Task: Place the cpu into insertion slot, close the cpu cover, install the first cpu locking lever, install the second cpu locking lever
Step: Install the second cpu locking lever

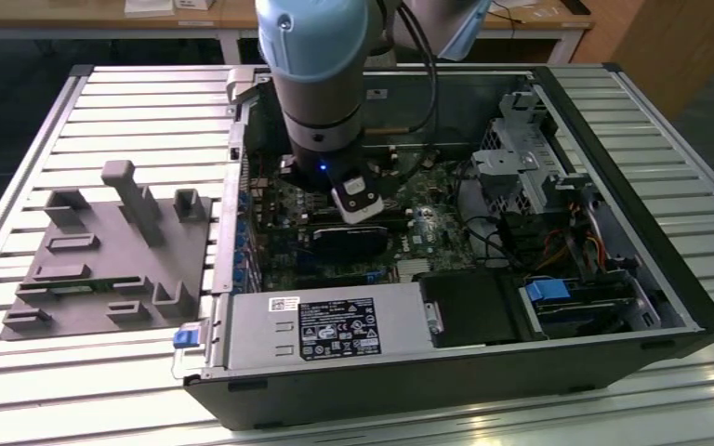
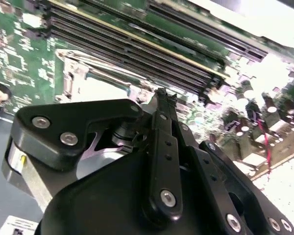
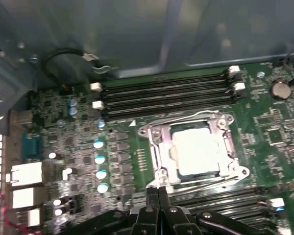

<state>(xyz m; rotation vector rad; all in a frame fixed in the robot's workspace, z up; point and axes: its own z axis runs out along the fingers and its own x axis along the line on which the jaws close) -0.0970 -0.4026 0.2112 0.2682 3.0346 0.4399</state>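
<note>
CPU [image 3: 196, 149] sits in the slot [image 3: 159, 169] near the middle of the green board [image 3: 264, 127]; you see it in the first wrist view as a pale, glare-washed square with no detail on its top. The cover [image 3: 224, 128] lies down around it as a silver frame, its cut-out showing the chip. Thin wire levers [image 3: 201, 114] run along the frame's edges, but you cannot tell whether they are latched. In the second wrist view the socket [image 2: 105, 83] is half hidden behind the gripper's black links, and its bright part is blown out.

Your gripper [image 3: 158, 192] has its fingers [image 3: 152, 196] pressed together, holding nothing, tips just beside the socket's edge. In the exterior view the arm [image 1: 320, 84] covers the socket, and the gripper [image 1: 363, 209] hangs over the middle of the board.

Long black memory slots [image 3: 166, 95] flank the socket on two sides. Blue-topped capacitors [image 3: 100, 159] stand in a row near it, with rear ports [image 3: 27, 174] at the board's edge. The open case [image 1: 654, 269] rests on a slatted table [image 1: 109, 102], and a grey fixture [image 1: 115, 251] lies at the exterior view's left.
</note>
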